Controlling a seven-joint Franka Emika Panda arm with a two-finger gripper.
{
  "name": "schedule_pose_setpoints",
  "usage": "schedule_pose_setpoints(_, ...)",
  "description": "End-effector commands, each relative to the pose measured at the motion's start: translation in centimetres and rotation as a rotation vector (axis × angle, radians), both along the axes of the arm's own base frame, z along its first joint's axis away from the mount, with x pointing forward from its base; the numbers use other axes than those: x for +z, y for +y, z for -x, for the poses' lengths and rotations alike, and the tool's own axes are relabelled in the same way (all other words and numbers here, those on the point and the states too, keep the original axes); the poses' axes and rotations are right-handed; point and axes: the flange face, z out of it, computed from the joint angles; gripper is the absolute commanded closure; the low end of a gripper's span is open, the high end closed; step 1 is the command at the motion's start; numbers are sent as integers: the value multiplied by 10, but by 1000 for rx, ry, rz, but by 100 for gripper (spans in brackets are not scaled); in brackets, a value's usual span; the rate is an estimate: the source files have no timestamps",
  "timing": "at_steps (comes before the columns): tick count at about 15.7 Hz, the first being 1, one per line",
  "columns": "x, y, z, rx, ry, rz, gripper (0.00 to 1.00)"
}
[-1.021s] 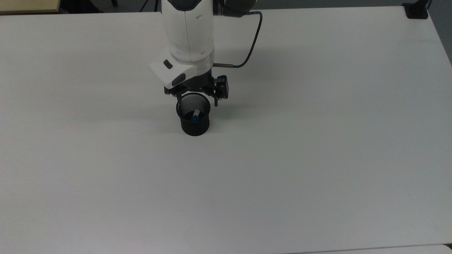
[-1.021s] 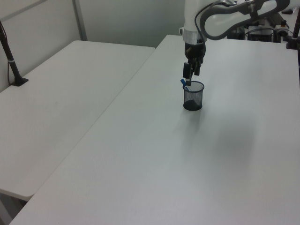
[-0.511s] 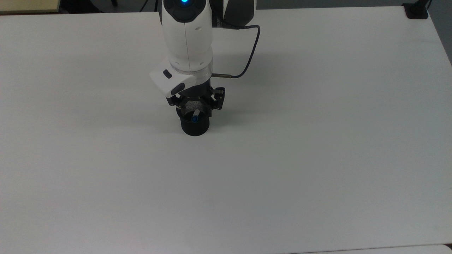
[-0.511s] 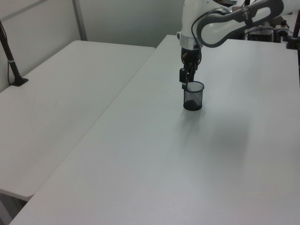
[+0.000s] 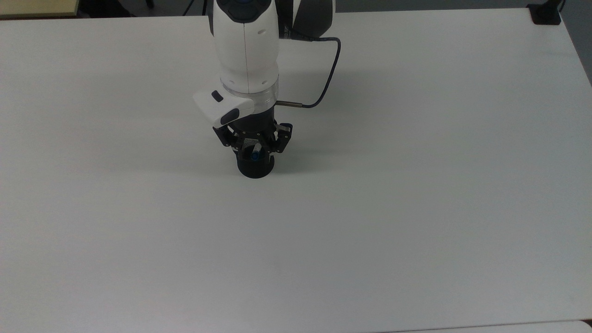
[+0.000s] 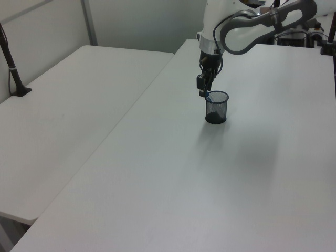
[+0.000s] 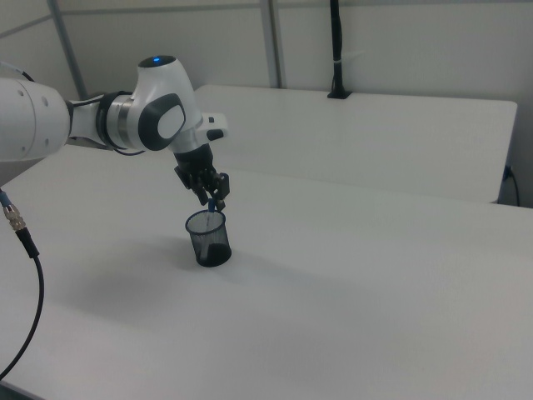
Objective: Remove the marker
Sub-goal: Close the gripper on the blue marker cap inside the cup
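Note:
A black mesh cup stands upright on the white table. The marker, white barrel with a blue cap uppermost, leans inside it, and its cap pokes just above the rim. My gripper hangs straight over the cup's mouth, open, one finger on each side of the marker's top. In the left view the gripper sits at the rim of the cup, beside the blue cap. In the right view the gripper is just above the cup.
A cable loops from the wrist toward the top view's right. A second white table adjoins on the left view's left, with a black clamp post on it. Bare tabletop surrounds the cup.
The gripper has slid over the cup's mouth, toward the top view's bottom, and now covers most of the opening. Its fingers stand closer together around the marker. Cup and marker have not moved.

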Motion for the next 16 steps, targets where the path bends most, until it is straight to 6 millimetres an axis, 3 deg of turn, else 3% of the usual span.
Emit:
schedule_pose_setpoints(1,-4,3,-3,-17,-17,21,48)
schedule_pose_setpoints(3,-4,4,-3,-10,-17,28,51)
schedule_pose_setpoints(8,7,-2,-1,-16,-24,25,76)
schedule_pose_setpoints(11,19,-10,0,-27,-39,22,78)
schedule_pose_setpoints(16,62,-35,7,-75,-101,0,80)
